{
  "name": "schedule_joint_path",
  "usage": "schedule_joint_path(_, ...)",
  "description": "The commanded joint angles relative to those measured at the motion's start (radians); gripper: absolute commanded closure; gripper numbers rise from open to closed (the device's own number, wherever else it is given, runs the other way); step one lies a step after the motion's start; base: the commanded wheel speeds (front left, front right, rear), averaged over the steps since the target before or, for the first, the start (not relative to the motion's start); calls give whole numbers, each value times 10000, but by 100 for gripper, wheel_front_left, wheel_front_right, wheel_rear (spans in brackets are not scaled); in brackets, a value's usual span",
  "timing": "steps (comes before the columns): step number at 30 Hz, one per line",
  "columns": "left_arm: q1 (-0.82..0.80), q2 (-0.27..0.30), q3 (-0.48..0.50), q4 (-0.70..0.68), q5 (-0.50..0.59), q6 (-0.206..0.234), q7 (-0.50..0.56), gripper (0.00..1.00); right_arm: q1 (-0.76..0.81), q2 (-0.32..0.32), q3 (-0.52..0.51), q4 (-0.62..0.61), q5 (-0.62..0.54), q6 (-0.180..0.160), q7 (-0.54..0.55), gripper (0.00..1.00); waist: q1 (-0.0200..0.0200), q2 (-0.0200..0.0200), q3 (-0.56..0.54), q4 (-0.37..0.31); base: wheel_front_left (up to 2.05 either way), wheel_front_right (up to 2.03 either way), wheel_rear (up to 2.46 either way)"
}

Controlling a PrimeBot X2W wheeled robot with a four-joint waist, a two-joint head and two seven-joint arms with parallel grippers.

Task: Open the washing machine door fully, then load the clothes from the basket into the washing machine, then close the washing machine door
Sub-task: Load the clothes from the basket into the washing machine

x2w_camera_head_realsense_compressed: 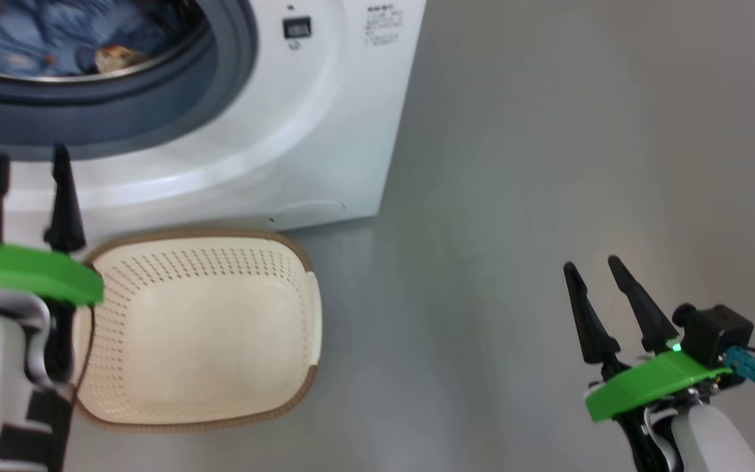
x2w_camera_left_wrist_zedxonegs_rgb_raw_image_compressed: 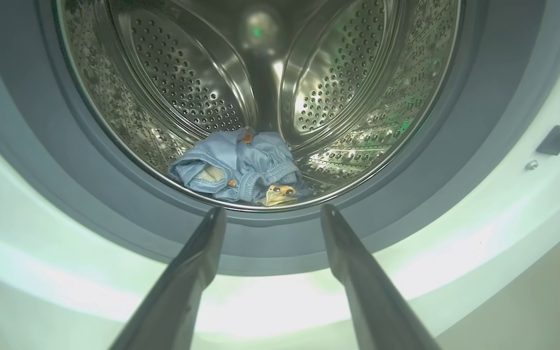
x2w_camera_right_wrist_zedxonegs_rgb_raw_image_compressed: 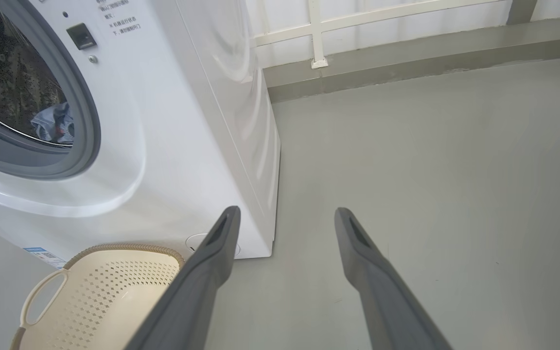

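Clothes (x2w_camera_left_wrist_zedxonegs_rgb_raw_image_compressed: 241, 165) lie in a small crumpled heap of light blue at the bottom front of the steel drum (x2w_camera_left_wrist_zedxonegs_rgb_raw_image_compressed: 187, 73), just behind its lower lip, with a cream and orange patch showing at the near edge. The perforated drum sits inside the grey gasket (x2w_camera_left_wrist_zedxonegs_rgb_raw_image_compressed: 406, 194) of the washing machine (x2w_camera_head_realsense_compressed: 325, 98), a white box whose round mouth stands uncovered in all three views. A small dark square latch socket (x2w_camera_head_realsense_compressed: 297, 27) and some printed text are on the white front to the right of the mouth, and a blue label sticker (x2w_camera_right_wrist_zedxonegs_rgb_raw_image_compressed: 42, 253) shows low on the front.

The basket (x2w_camera_head_realsense_compressed: 187, 234) stands on the floor (x2w_camera_head_realsense_compressed: 515, 196) just before the foot of the machine, below the mouth. Its brown rim is broken at the sides by the cream handles, and its cream perforated walls and bottom are open to view.

The left claw (x2w_camera_head_realsense_compressed: 30, 157) is at the lower left of the head view, over the basket's left edge. Its two dark fingers are spread wide with nothing between them, and they point at the white front under the mouth. In the left wrist view those fingers frame the lower gasket, with the clothes straight ahead.

The right claw (x2w_camera_head_realsense_compressed: 592, 265) hangs well apart to the right, over bare grey floor. Its fingers are also spread wide and grip nothing. In the right wrist view a pale wall (x2w_camera_right_wrist_zedxonegs_rgb_raw_image_compressed: 358, 24) with white rails runs behind the machine.
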Motion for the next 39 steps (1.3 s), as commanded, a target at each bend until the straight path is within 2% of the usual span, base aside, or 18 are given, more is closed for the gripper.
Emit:
schedule_joint_path(1, 468, 286, 365, -430, 180, -15, -53, 0, 334, -187, 154, -140, 144, 16, -48, 0, 0, 0, -755, 462, 0, 0, 0)
schedule_joint_path(21, 4334, -293, 868, -1950, 706, -15, -53, 0, 1929, -915, -20, -4, 486, 16, -48, 0, 0, 0, -2923, 940, 0, 0, 0)
schedule_joint_path(28, 5324, -388, 1056, -2325, 736, -15, -53, 0, 2474, -1064, -170, -24, 569, 16, -48, 0, 0, 0, -3447, 1104, 0, 0, 0)
schedule_joint_path(39, 6397, -504, 1539, -2969, 880, -15, -53, 0, 2901, -1163, -341, -155, 610, 16, -48, 0, 0, 0, -3695, 1177, 0, 0, 0)
